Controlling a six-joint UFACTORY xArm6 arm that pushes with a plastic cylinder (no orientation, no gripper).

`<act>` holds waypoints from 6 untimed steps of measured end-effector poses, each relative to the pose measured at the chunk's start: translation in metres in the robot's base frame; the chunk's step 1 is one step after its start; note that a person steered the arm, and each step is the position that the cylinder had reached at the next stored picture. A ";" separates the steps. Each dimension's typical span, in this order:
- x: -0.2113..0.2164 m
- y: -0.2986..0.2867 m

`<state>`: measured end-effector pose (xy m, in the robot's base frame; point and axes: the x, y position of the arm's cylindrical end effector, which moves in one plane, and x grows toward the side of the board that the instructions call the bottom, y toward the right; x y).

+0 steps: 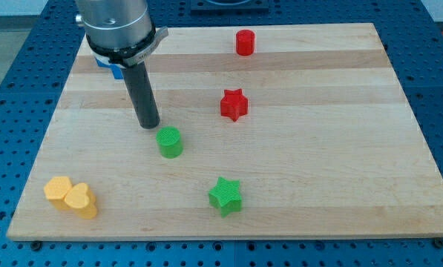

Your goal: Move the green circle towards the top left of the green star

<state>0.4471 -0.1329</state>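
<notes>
My tip (149,124), a bare rod with no gripper to open or hold anything, stands just up-left of the green circle (169,142), perhaps touching it, which already lies up-left of the green star (225,195), so little remains.

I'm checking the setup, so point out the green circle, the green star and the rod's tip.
green circle (170,141), camera view, on its top face.
green star (225,194), camera view, on its top face.
my tip (149,124), camera view, at the rod's very end.

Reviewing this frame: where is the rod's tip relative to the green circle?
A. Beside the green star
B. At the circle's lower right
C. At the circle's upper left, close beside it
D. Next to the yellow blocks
C: my tip sits just to the upper left of the green circle, well away from the green star.
</notes>
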 end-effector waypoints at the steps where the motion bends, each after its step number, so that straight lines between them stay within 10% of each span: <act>1: 0.039 0.012; 6: 0.106 0.008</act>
<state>0.5532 -0.1251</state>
